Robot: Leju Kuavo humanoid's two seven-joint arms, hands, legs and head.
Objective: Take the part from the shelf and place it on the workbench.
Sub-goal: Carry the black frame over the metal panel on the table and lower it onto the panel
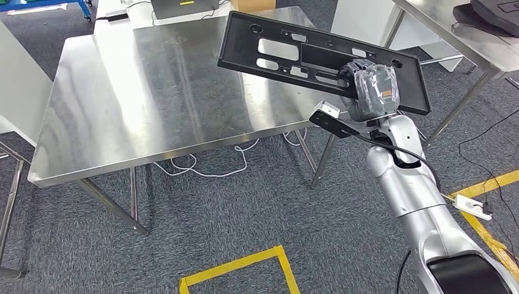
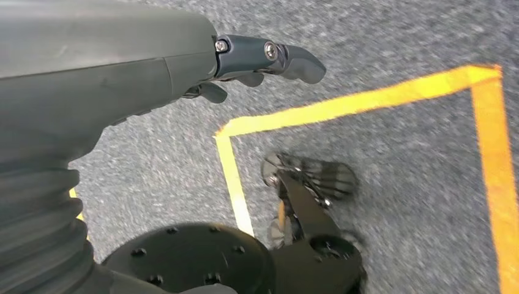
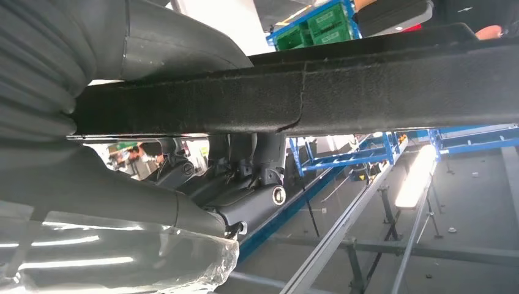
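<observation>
- I am in the placing step: my right hand [image 1: 373, 92] holds the long flat black plastic part with cut-out slots [image 1: 306, 55], fingers [image 3: 254, 159] wrapped over its near long edge and thumb underneath.
- The part hangs tilted in the air over the right end of the bare stainless-steel tabletop [image 1: 153, 98], partly past its right edge and not yet touching it.
- By my judgement, the next move calls for carrying the part further in over the steel, levelling it, lowering it until it lies flat, then spreading my fingers.
- The risk: released too near the edge, the part could tip off.
- My left hand [image 2: 257, 61] hangs over grey carpet with yellow tape lines [image 2: 367, 101], fingers lightly curled, holding nothing.
- Containers: green crates [image 3: 318, 24] sit on a distant blue rack; I cannot tell their contents.
</observation>
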